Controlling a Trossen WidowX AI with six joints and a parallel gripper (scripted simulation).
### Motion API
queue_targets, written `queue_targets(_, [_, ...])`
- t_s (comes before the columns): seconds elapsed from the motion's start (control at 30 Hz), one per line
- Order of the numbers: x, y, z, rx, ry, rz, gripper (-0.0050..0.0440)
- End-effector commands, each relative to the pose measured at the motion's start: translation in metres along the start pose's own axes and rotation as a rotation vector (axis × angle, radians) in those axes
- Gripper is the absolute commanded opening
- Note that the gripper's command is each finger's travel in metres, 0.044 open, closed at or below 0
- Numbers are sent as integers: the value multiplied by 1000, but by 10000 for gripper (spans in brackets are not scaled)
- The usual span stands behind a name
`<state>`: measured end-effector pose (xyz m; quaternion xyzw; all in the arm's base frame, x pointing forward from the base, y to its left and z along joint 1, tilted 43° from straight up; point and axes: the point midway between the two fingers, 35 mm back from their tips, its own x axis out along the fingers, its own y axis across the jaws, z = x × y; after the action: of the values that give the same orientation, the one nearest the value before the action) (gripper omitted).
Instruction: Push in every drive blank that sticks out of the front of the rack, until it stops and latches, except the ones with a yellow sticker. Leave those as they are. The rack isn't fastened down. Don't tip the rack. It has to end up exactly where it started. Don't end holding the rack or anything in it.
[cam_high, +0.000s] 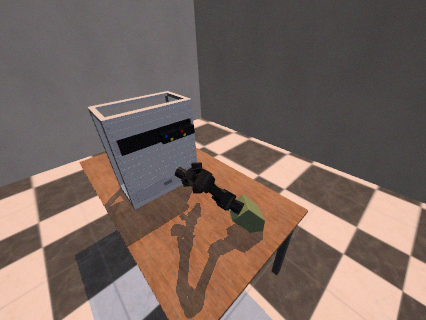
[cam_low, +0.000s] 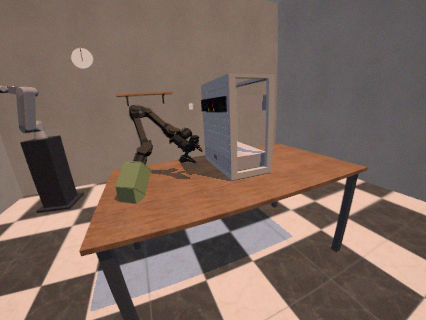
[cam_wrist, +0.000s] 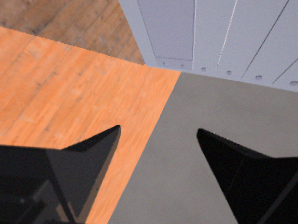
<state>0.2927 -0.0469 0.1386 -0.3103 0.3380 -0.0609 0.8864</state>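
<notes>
The grey rack (cam_high: 145, 150) stands upright on the wooden table, its front made of stacked grey drive blanks. A black panel (cam_high: 155, 136) with small red, yellow and blue dots crosses the upper front. My gripper (cam_high: 182, 175) is open and empty, low in front of the rack's bottom right corner and apart from it. It also shows in the exterior view (cam_low: 192, 150), left of the rack (cam_low: 235, 125). In the wrist view the fingers point at the tabletop by the rack's foot. I cannot tell which blanks stick out, and I see no yellow sticker.
The arm's green base block (cam_high: 248, 214) sits near the table's right edge. The rack's side and top are open frames. A second grey arm on a black pedestal (cam_low: 45, 170) stands off the table at the far left.
</notes>
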Motion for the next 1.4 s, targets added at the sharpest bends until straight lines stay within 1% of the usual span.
queue_targets(0.0, [-3, -4, 4, 6, -14, -10, 400])
queue_targets(0.53, [-3, -4, 4, 6, -14, -10, 400])
queue_targets(0.57, [-3, -4, 4, 6, -14, -10, 440])
queue_targets(1.37, [-3, -4, 4, 11, -16, -8, 440])
